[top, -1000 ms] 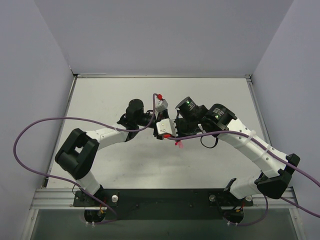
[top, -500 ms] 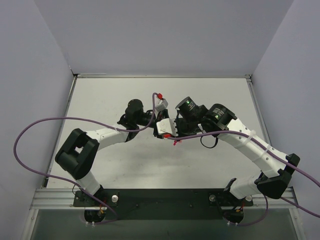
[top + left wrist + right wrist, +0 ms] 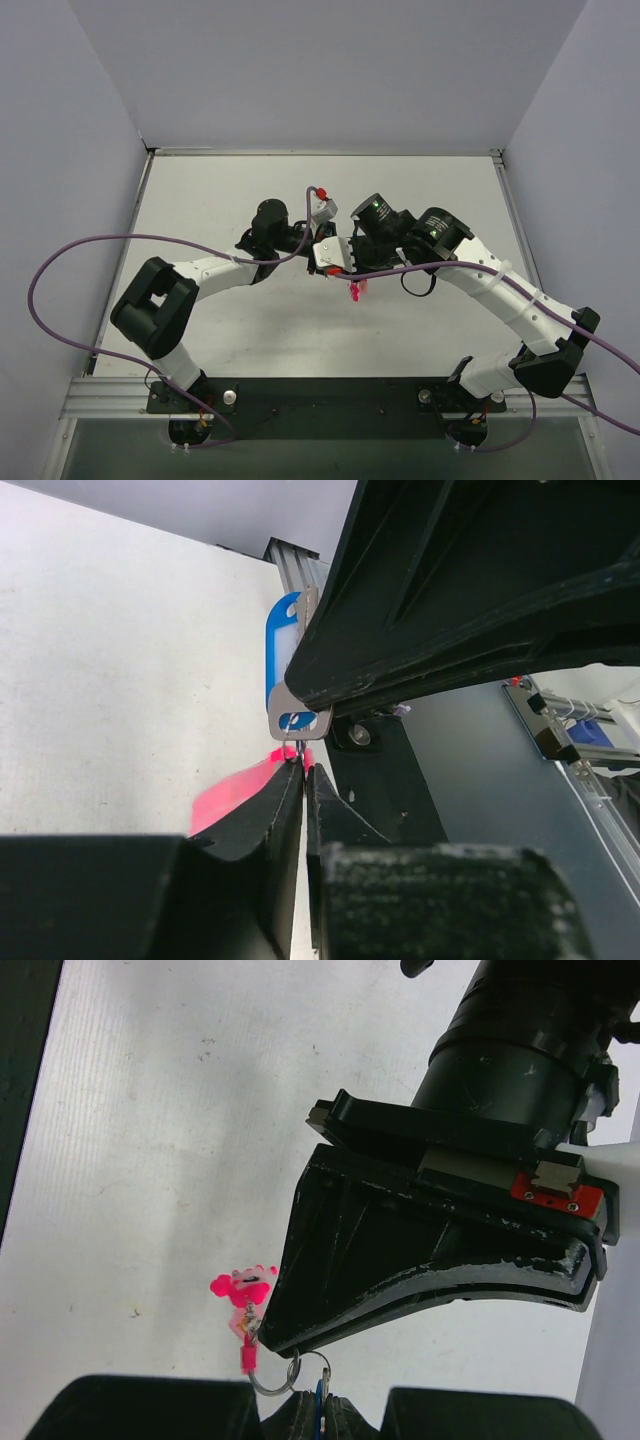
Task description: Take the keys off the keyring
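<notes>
In the left wrist view my left gripper (image 3: 304,770) is shut, and its tips pinch the thin silvery keyring (image 3: 297,750). The blue key (image 3: 283,650) stands above the ring, and my right gripper (image 3: 450,600) covers it from the right. In the right wrist view my right gripper (image 3: 322,1408) is shut on the blue key (image 3: 320,1400), and the keyring (image 3: 283,1380) hangs at the tip of the left gripper (image 3: 400,1250). A bright pink charm (image 3: 243,1290), shaped like a small figure, dangles from the ring. From above, both grippers (image 3: 325,270) (image 3: 345,272) meet over the table's middle, with the pink charm (image 3: 354,292) below them.
The white tabletop (image 3: 220,190) has grey walls on three sides. A purple cable (image 3: 90,245) loops from the left arm. A metal rail and a dark base plate (image 3: 320,395) lie along the near edge.
The pink charm has swung slightly under the grippers. The left gripper has closed, the right one stays closed, and both have hardly moved.
</notes>
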### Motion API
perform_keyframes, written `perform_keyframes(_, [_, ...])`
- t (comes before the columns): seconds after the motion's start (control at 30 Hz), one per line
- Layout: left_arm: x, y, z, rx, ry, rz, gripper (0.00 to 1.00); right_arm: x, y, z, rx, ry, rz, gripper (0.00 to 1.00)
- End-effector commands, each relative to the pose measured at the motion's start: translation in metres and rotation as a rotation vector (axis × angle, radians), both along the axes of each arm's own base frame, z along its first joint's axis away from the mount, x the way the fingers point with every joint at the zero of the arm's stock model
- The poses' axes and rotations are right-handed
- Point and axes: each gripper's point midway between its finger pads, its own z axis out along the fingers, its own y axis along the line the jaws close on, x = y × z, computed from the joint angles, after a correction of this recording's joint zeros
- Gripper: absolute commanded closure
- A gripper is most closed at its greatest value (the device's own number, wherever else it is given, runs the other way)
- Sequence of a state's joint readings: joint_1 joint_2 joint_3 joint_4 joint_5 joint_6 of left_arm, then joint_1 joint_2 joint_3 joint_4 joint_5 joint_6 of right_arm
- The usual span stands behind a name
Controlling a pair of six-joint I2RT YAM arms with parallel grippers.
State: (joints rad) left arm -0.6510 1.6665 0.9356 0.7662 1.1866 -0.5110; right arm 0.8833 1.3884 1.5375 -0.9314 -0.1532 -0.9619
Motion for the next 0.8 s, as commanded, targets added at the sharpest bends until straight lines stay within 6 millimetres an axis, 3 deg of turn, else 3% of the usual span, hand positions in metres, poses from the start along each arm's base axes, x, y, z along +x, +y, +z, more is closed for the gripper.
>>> perform_keyframes(0.0, [0.004, -0.005, 0.02, -0.046, -0.082, -0.005, 0.91, 0.006, -0.001, 0.006, 0.009, -0.02, -0.026, 1.0])
perform_keyframes(0.07, [0.005, -0.006, 0.018, -0.038, -0.079, 0.002, 1.0, 0.007, -0.001, 0.007, 0.011, -0.022, -0.028, 1.0])
perform_keyframes(0.23, [0.009, -0.005, 0.019, -0.036, -0.084, 0.03, 1.0, 0.01, -0.005, 0.004, 0.001, -0.034, -0.043, 1.0])
perform_keyframes(0.57, [0.046, 0.007, 0.017, 0.002, -0.075, 0.226, 1.0, 0.02, -0.025, 0.0, 0.023, -0.066, -0.113, 1.0])
perform_keyframes(0.77, [0.051, 0.009, 0.016, 0.014, -0.065, 0.247, 1.0, 0.022, -0.028, -0.002, 0.036, -0.077, -0.124, 1.0])
